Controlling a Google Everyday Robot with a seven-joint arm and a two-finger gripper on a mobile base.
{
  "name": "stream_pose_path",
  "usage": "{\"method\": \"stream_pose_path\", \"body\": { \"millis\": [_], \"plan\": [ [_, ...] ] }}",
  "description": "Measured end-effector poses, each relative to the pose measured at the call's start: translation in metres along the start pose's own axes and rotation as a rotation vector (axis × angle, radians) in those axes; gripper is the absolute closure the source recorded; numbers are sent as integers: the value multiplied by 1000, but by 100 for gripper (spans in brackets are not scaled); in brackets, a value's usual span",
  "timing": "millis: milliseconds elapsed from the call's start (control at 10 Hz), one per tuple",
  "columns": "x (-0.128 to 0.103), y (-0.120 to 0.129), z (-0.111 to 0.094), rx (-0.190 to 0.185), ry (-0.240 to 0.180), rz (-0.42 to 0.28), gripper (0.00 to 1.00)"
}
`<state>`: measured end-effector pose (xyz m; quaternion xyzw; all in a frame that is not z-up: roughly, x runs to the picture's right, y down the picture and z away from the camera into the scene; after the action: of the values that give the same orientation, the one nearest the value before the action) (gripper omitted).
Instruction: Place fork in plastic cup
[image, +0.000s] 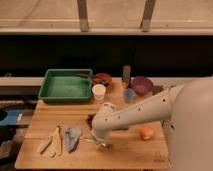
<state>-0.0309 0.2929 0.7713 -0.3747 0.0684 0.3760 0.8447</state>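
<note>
My gripper (100, 143) hangs low over the front middle of the wooden table (125, 152), at the end of my white arm (135, 116). A thin pale streak just left of it, beside the blue sponge (71, 136), looks like the fork (86, 139); I cannot tell whether the gripper touches it. The pale blue plastic cup (129, 95) stands upright at the back, right of the white cup (99, 92) and well behind the gripper.
A green tray (67, 85) sits at the back left. A purple bowl (142, 85), a reddish dish (103, 78) and a dark bottle (126, 74) stand at the back. A yellow item and a pale one lie front left. An orange fruit (146, 132) lies to the right, and a dark red item (90, 119) lies behind the gripper.
</note>
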Motion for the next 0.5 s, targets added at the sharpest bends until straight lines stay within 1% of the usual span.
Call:
{"method": "stream_pose_path", "body": {
  "millis": [200, 300, 400, 500],
  "plan": [
    [0, 1, -3, -2, 1, -3, 94],
    [0, 1, -3, -3, 1, -3, 99],
    [1, 1, -2, -2, 1, -2, 100],
    [-1, 2, 2, 0, 12, -1, 100]
  ]
}}
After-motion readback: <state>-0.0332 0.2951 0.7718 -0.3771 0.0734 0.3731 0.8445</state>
